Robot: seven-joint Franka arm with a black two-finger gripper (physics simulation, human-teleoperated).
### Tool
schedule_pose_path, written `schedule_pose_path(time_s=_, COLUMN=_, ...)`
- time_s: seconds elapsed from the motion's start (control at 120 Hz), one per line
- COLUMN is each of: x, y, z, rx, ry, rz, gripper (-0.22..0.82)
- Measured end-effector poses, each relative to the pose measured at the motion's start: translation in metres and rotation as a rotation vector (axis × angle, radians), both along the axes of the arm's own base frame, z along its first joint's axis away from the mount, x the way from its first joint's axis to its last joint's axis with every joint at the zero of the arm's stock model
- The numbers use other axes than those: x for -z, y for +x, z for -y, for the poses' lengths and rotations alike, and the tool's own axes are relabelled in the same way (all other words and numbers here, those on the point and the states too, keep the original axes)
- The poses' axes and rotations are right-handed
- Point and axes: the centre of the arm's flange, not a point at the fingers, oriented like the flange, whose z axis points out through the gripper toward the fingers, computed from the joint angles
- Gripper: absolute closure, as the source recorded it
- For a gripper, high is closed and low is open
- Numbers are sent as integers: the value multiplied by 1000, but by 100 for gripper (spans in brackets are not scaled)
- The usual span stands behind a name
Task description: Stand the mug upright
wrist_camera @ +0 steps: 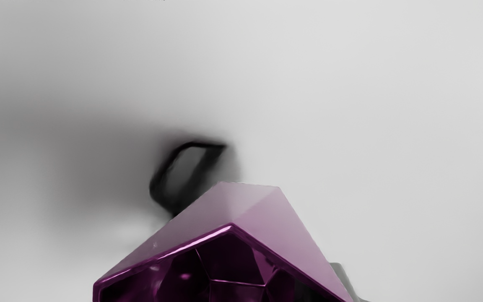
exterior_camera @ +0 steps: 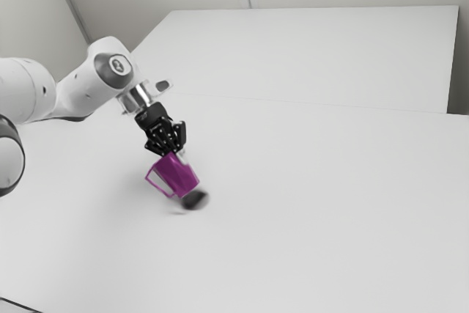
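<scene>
- The white arm (exterior_camera: 84, 89) comes in from the exterior view's left, bent down toward the broad white surface (exterior_camera: 330, 196).
- At its end the black gripper (exterior_camera: 174, 149) angles downward, right at the purple mug (exterior_camera: 176, 174). This hand is pinching the mug.
- The mug is tilted, not upright, just below the gripper in the exterior view. Its handle (exterior_camera: 152, 183) sticks out toward the exterior view's left.
- In the wrist view the mug's open mouth faces back toward the hand, so I see into its dark, faceted inside; its rim (wrist_camera: 191, 246) has angular corners and catches a bright gleam.
- Just beside the mug's lower end there's a blurry dark patch (exterior_camera: 194, 199); I can't say whether it's a thing or a shadow. Nor can I tell whether the mug touches the surface.
- Softer grey shading (wrist_camera: 99, 167) spreads around that patch.
</scene>
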Motion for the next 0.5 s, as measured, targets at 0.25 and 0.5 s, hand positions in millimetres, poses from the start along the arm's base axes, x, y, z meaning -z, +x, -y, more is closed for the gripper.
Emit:
schedule_pose_path(time_s=0.25, x=-5, y=-25, z=30, rx=209, ry=331, rz=116, gripper=78)
schedule_pose_path(time_s=0.5, x=-6, y=-25, z=43, rx=294, ry=488, rz=231, gripper=79)
